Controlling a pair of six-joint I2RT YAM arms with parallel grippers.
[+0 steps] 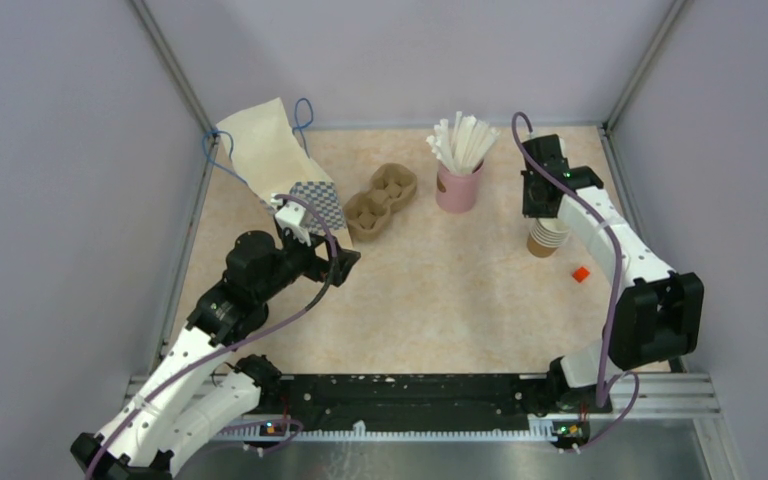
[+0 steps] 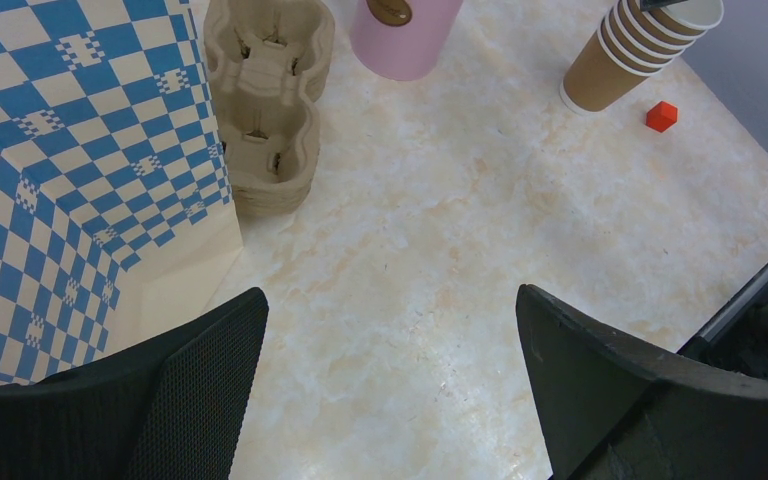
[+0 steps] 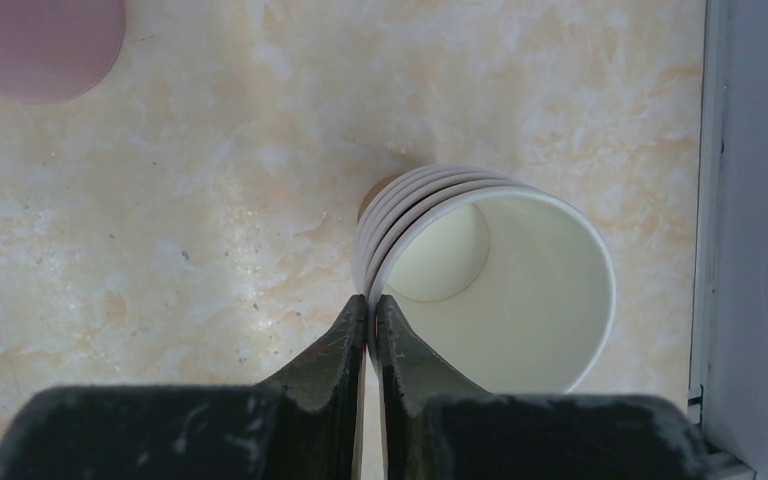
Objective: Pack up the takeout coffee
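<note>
1. Brown paper cups are sitting nested in a stack [image 1: 547, 238] at the far right. No lidded coffee is showing in any view, so you are looking at a task that is barely starting.
2. Your right gripper [image 3: 368, 310] is pinching nearly shut on the rim of the top cup [image 3: 500, 290].
3. Your left gripper [image 2: 390, 295] is gaping wide and holding nothing, hovering just beside the bag [image 2: 80, 150], well apart from the stack.
4. Lidding, seating in the carrier [image 2: 265, 100] and bagging are likely all remaining.

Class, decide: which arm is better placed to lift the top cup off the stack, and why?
Right. The right pincer grips the top cup at its rim; the left pincer hangs open across the table, beside the checked bag.
</note>
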